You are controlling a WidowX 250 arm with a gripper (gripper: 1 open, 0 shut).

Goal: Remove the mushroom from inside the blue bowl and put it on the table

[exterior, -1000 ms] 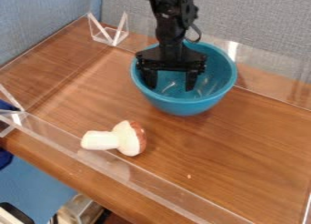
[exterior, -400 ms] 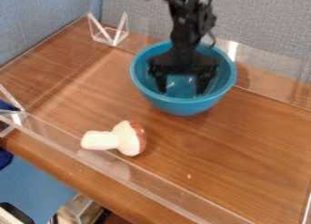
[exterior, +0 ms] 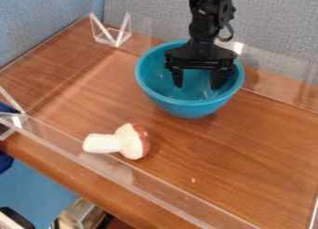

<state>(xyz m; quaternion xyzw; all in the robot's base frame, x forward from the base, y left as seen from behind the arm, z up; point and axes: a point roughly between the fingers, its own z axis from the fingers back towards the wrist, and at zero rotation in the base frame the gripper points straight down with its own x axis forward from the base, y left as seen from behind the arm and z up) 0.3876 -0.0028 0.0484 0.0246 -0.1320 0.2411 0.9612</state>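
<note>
from the one camera i have, the mushroom (exterior: pixel 118 141) is out on the desk (exterior: pixel 211 172), lying on its side near the low clear wall (exterior: pixel 137 180) at the front, its pale stem pointing left and its reddish-brown cap to the right. the blue bowl (exterior: pixel 184 108) sits well apart from it, farther back, and my pincer (exterior: pixel 202 84) is over there, its fingers spread apart and reaching down within the rim. i can make out nothing between them. going by the task, i judge the moving is done, and what is left is to lift the arm out cleanly. that is where i would worry. the fingers are spread wide inside a round wall, so if i slide sideways before i have risen past the rim, a fingertip could hook the bowl and drag or tip it. closing on the way up could pinch the rim instead, if one finger hangs over it; from this angle i cannot tell how near each one is. swinging forward too low afterwards might knock the mushroom, and with its rounded cap i expect it would roll, perhaps into that clear wall. a straight, slow rise with the pincer left as it is seems safest to me.
</note>
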